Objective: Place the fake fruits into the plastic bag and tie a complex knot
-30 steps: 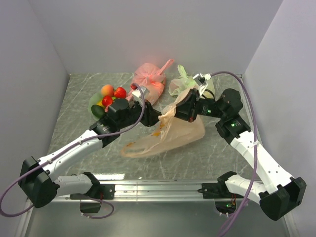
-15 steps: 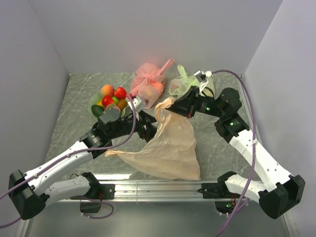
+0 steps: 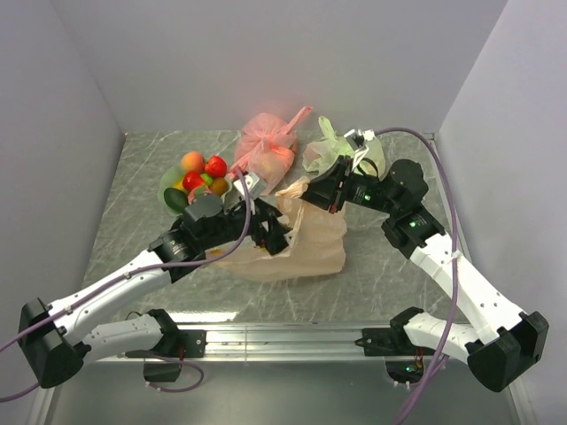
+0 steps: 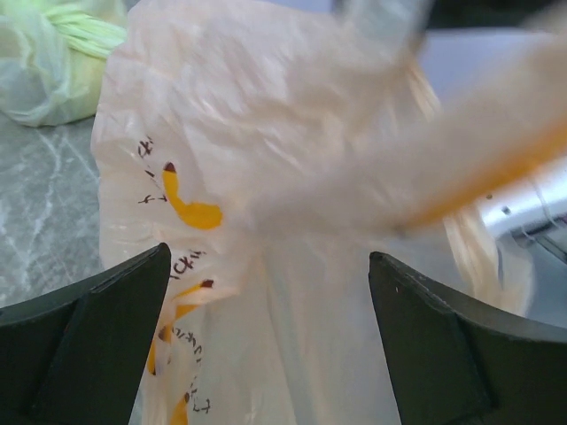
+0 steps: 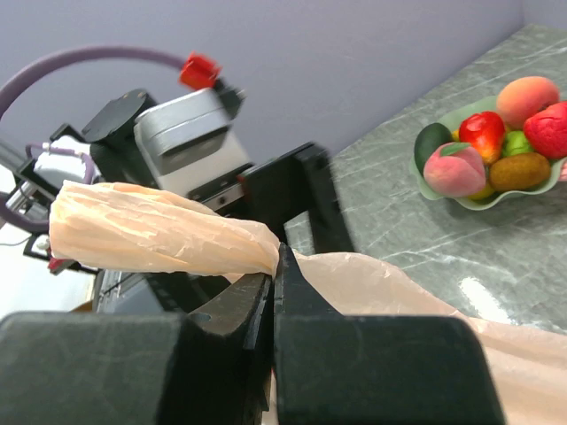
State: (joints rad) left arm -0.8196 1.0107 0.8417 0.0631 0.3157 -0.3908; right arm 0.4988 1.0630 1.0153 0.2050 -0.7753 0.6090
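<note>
at the middle of the tabletop (image 3: 133,221), clamps right tool (image 5: 271,266) shut on a handle (image 5: 159,235) of the plastic bag (image 3: 312,241), likely to lift its mouth; holds left tool (image 4: 266,266) wide open facing the film, gripping nothing; beyond, fake fruits (image 3: 202,173) unbagged in green dish (image 3: 166,189).

My left gripper (image 4: 268,266): jaws wide apart, facing the plastic bag (image 3: 310,248).
My right gripper (image 5: 275,266): clamped on the bag's top.

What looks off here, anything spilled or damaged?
Nothing spilled or damaged. Fruits sit in the green dish. The orange bag hangs above the table, pinched at its top by the right fingers; the left fingers stand open around it, gripping nothing.
</note>
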